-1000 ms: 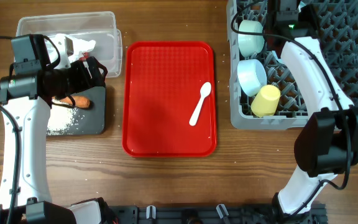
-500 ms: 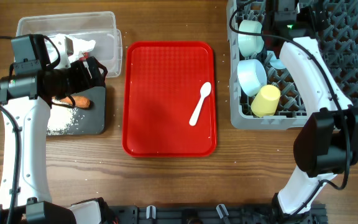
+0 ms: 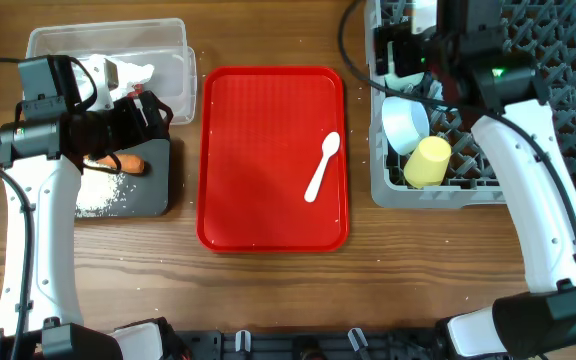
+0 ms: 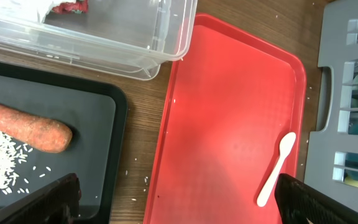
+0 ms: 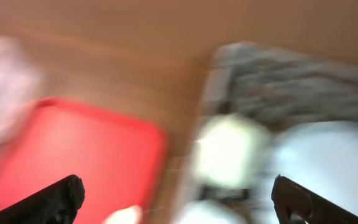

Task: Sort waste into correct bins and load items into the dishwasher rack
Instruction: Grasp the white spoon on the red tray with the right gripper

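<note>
Left of the red tray [image 3: 268,190], the black tray [image 3: 154,190] holds an orange carrot [image 3: 123,162] and rice [image 3: 96,196]. Left claw [image 4: 179,205] and right claw [image 5: 176,205] gape wide

Surfaces noted: table [image 3: 268,290] wood, visible grain, low sheen; red serving tray [image 3: 258,160] plastic, finely textured floor, smoother rim; clear tub [image 4: 104,53] transparent plastic, glossy, bright highlights on the walls; black tray [image 3: 148,195] matt, dull; napkin [image 3: 128,72] white paper, crumpled; carrot piece [image 4: 27,127] orange, slightly rough matt skin; rice-like grains [image 4: 2,162] white, loose; spoon [image 3: 322,166] white plastic, smooth; rack [image 3: 438,190] grey plastic lattice, matt; yellow cup [image 3: 427,161] smooth, little shine.
</note>
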### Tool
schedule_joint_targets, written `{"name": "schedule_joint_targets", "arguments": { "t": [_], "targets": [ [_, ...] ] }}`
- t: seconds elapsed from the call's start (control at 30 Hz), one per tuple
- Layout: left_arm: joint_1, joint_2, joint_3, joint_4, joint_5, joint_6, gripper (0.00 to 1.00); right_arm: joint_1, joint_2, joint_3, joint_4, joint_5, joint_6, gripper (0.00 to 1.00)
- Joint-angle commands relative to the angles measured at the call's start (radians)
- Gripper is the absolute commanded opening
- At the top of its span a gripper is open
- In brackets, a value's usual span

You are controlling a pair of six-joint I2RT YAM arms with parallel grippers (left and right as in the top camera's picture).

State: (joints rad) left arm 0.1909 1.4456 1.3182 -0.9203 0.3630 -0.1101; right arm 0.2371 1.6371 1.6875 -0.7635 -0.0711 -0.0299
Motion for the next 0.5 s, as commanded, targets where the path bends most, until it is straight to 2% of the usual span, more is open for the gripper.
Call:
{"name": "schedule_joint_targets", "arguments": {
  "t": [0.0, 0.17, 0.27, 0.4, 0.47],
  "targets": [
    [0.004, -0.004, 0.017, 0.002, -0.009, -0.003, 1.0, 0.06, 0.063, -0.021, -0.048, -0.348, 0.138, 1.0],
    [0.004, -0.004, 0.017, 0.002, -0.009, -0.003, 1.0, 0.165, 0.14, -0.092, -0.086, -0.329, 0.265, 1.0],
    [0.004, -0.004, 0.017, 0.002, -0.009, -0.003, 1.0, 0.237, 0.201, -0.154, -0.129, -0.171, 0.329, 1.0],
    [0.004, -0.004, 0.017, 0.002, -0.009, -0.003, 1.0, 0.293, 0.254, -0.244, -0.128, -0.066, 0.356, 1.0],
    [0.004, -0.004, 0.017, 0.002, -0.009, -0.003, 1.0, 0.31, 0.269, -0.291, -0.103, -0.017, 0.375, 0.95]
  ]
}}
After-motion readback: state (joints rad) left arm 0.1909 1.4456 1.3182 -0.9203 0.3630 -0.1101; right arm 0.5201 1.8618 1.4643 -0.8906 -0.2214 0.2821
